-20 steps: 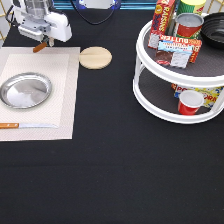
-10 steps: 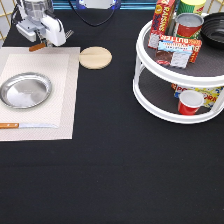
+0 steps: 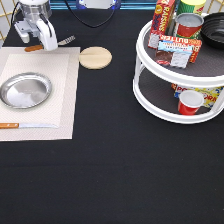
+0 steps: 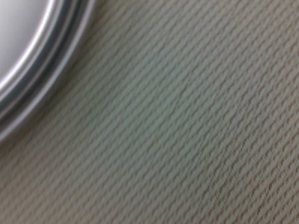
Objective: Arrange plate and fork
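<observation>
The silver plate (image 3: 25,90) lies on the beige placemat (image 3: 65,100) at the exterior view's left. Its rim (image 4: 27,75) also shows in the wrist view, over the mat's weave (image 4: 198,130). The fork (image 3: 66,40) is held above the mat's top edge, with its brown handle pointing left and its tines pointing right. My gripper (image 3: 49,45) stands low at the top left, beyond the plate. It is shut on the fork's middle.
A knife with an orange handle (image 3: 22,125) lies on the mat below the plate. A round wooden disc (image 3: 95,57) sits right of the mat. A white two-tier turntable (image 3: 150,90) with cans, boxes and a red cup stands at the right.
The gripper has shifted slightly left and down along the mat's top edge. The fork's tines now show to the right of the gripper. The plate and knife have not moved.
</observation>
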